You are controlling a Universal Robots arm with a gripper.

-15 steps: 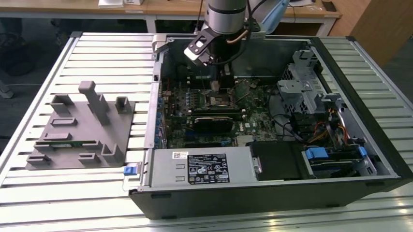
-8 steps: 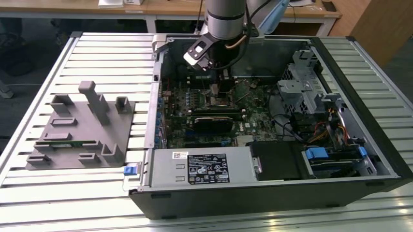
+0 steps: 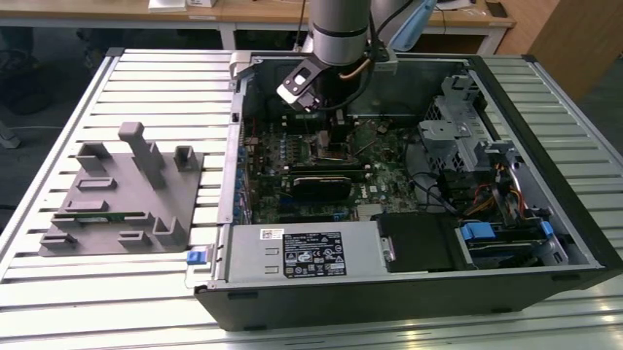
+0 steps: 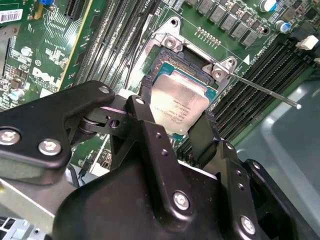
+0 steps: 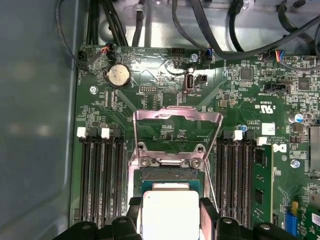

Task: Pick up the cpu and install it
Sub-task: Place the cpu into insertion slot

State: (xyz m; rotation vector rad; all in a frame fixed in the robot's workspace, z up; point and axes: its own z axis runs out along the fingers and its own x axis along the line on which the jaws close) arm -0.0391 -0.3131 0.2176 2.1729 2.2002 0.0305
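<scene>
The cpu (image 4: 181, 102), a flat square chip with a silver-grey metal top, sits between the two black fingers of my gripper (image 4: 175, 114), right over the black-framed socket (image 4: 172, 56) of the green motherboard. One finger (image 4: 146, 95) presses one edge of the chip and the other finger (image 4: 202, 134) presses the opposite edge. In the first wrist view the cpu (image 5: 170, 215) hangs in the gripper (image 5: 171, 211) just below the socket's raised metal load plate (image 5: 177, 125). In the exterior view the gripper (image 3: 336, 142) reaches down inside the open computer case (image 3: 409, 292).
The socket's thin lever (image 4: 265, 90) sticks out to one side. Black memory slots (image 5: 102, 175) flank the socket, with a green memory stick (image 5: 262, 185) beside them. Cables (image 5: 210, 30) run along the case wall. A grey fixture tray (image 3: 117, 204) lies at the exterior view's left.
</scene>
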